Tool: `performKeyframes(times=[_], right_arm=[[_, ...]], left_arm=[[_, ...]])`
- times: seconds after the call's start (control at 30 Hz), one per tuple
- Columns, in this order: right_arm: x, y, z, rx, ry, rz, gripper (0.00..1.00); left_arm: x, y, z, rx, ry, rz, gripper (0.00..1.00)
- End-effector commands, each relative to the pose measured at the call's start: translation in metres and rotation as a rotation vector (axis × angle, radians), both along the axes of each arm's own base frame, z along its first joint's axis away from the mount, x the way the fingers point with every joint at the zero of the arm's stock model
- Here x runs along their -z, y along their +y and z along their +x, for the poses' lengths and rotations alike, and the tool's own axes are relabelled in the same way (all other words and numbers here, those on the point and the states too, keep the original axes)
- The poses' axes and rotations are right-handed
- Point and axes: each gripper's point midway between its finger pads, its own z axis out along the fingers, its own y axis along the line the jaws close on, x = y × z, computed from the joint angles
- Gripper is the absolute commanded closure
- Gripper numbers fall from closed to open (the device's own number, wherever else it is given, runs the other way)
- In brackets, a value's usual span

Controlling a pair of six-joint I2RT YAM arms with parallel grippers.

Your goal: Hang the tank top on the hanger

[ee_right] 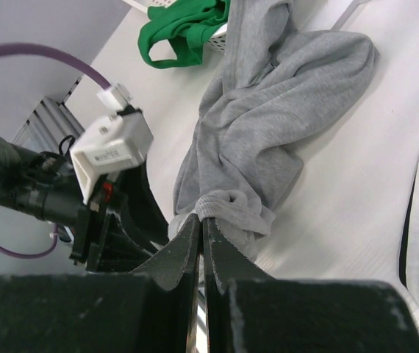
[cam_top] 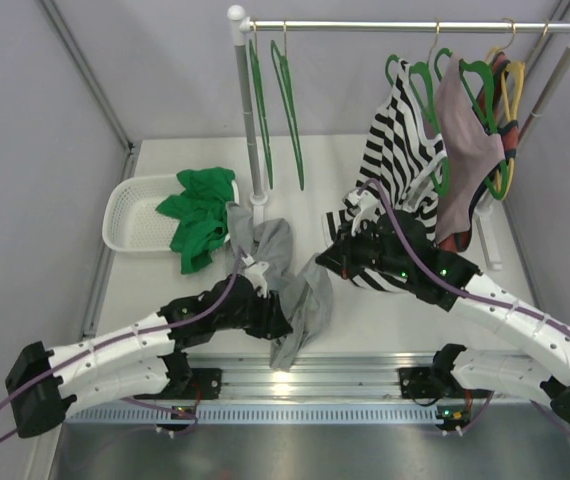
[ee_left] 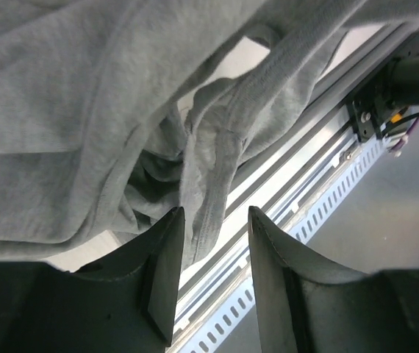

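Tank top point(cam_top: 303, 300) partly lifted off worktop point(cam_top: 390, 320), mid front edge. Right gripper point(ee_right: 198, 220) jaws clenched on hem; left gripper point(ee_left: 215, 215) jaws released, strap fold between. Risk: thin pinch slips on lift; twisted fabric blocks hanger point(cam_top: 290, 130).

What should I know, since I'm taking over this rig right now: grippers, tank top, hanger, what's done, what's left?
Left gripper: open, a fold of the tank top hanging between its fingers.
Right gripper: shut on the top's edge.
The top is partly lifted off the table between both arms.
Hanger: bare green ones hang on the rail; none taken.
Done: top grasped. Left: spread it, fetch a hanger, put it on.
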Motion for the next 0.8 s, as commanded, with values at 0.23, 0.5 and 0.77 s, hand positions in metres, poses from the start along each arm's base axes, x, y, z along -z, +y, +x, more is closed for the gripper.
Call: performKeyframes(times=[0.23,0.5,0.77], right_arm=[[-0.017,-0.001,0.004,0.009,-0.035,0.061,1.00],[-0.016,-0.002,0.002,0.007,-0.034,0.062,1.00],[-0.016,-0.003,0.001,0.005,-0.035,0.063,1.00]], left_arm=[[0.015,-0.020,0.006,-0.011,-0.063,0.013,0.54],[0.033,-0.022,0.004,0.008,-0.066,0.010,0.54],[0.039,-0.028,0.002,0.028,-0.063,-0.018,0.57]])
